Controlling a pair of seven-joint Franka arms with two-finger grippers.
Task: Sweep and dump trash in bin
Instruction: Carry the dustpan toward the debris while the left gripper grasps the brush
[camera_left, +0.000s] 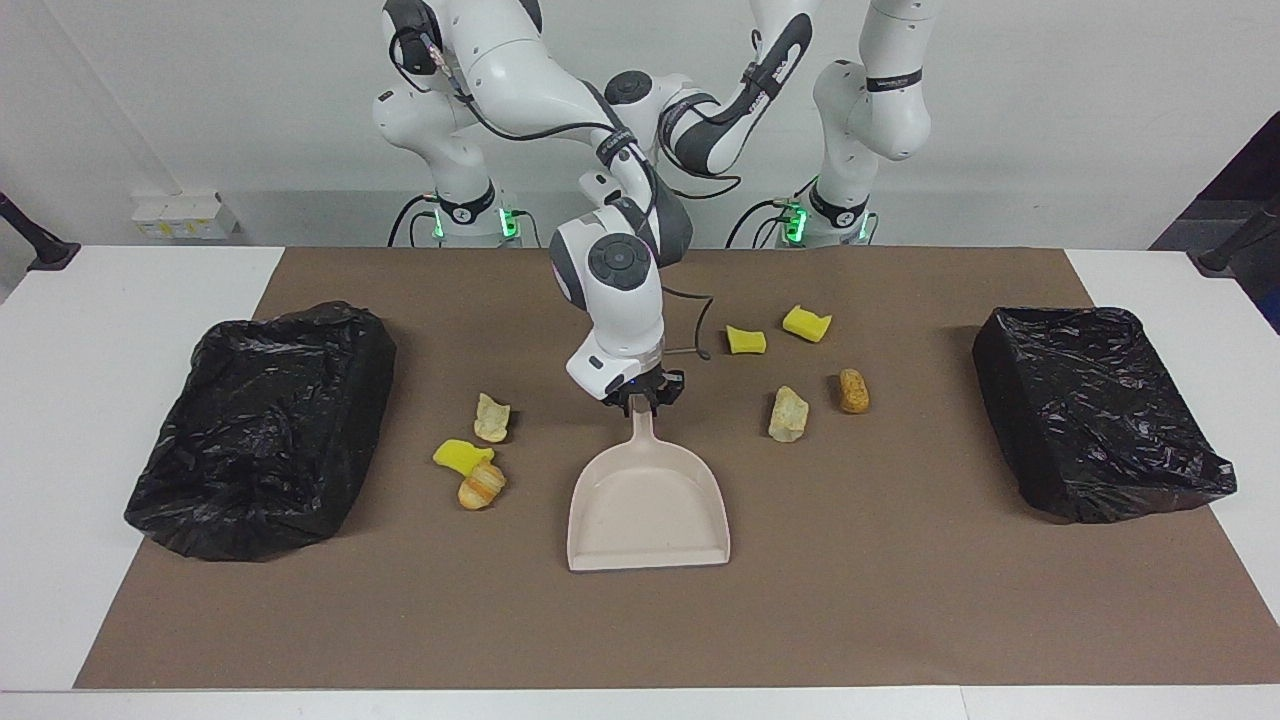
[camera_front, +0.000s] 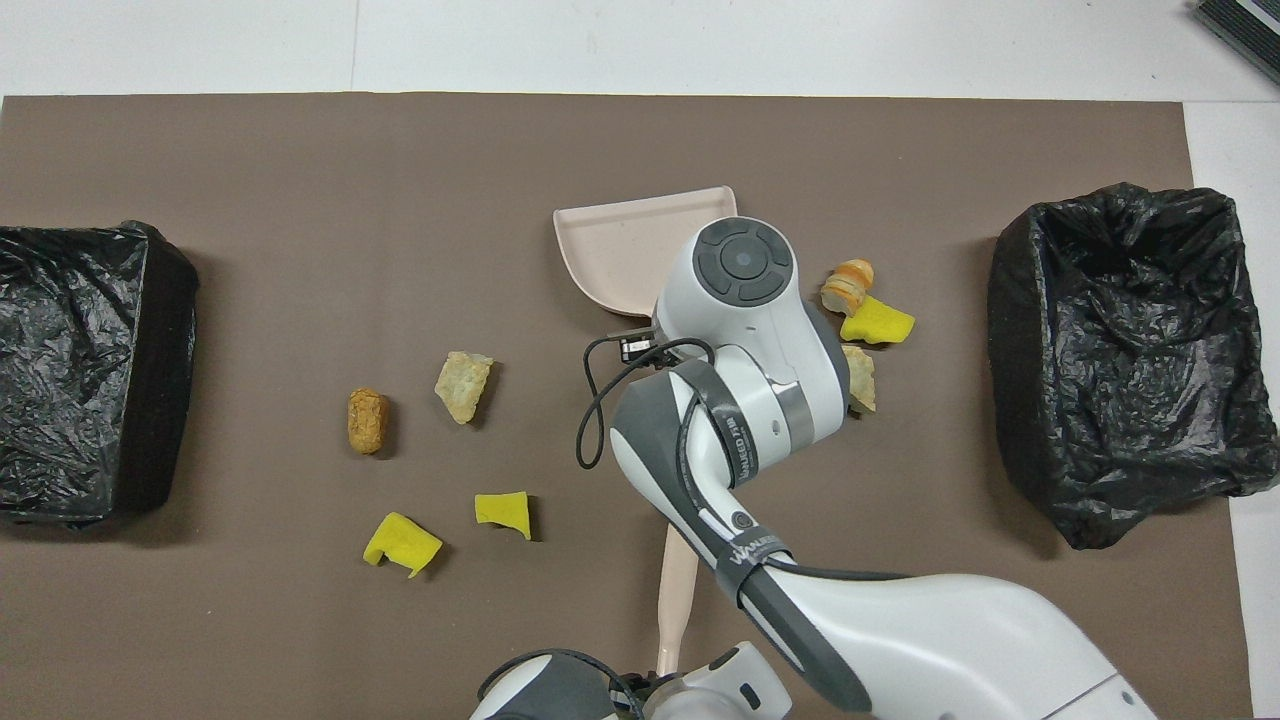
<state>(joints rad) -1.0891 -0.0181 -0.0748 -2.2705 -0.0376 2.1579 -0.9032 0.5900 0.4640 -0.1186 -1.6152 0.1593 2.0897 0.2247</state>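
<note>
Seven pieces of trash lie loose on the brown mat, none in the pan or visibly in a bin, so we judge the sweeping has not begun and the step in hand is taking hold of the tools.

Working across the facing view, the first bin, lined in black, sits at the right arm's end of the table. Beside it, toward the middle, three pieces cluster: a cream lump, a yellow sponge piece and a striped brown roll, the last two touching.

At the middle the beige dustpan lies flat with its open lip pointing away from the robots. The right gripper is down on the neck of its handle, fingers pinched onto it.

The left gripper shows only in the overhead view, at the robots' edge. It is closed, right at the end of a long beige stick. We cannot tell whether it actually clamps that stick, though the stick is not the pan's own handle but a separate tool.

Further across lie four more pieces: two yellow sponge bits nearer the robots, then a pale lump and a tan nugget. The second bin closes the row at the left arm's end.

Next, we think, the pan's lip must come beside one cluster, pressed flat to the mat so that light pieces slide in and not under.
</note>
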